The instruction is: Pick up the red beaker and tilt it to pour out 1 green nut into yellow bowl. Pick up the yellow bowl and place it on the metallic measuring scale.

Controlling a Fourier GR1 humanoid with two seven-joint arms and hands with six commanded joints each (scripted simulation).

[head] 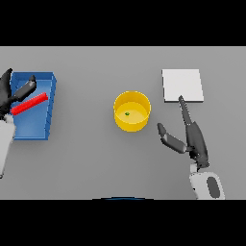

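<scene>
While left robot hand [10, 93] is open beside red beaker [30, 104], right robot hand [190, 137] spreads beside yellow bowl [132, 111].

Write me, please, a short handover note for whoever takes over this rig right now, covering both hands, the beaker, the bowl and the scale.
Left hand: at the table's left edge, over the blue tray, fingers open beside the red beaker, which lies in the tray.
Right hand: open, empty, right of the yellow bowl, fingers straight and pointing up to the metallic scale.
Bowl: mid-table, upright, one green nut inside.
Scale: upper right, nothing on it.
Done: the pour, judging by the nut in the bowl.
Left: grasp the bowl and set it on the scale, probably with the right hand.
</scene>
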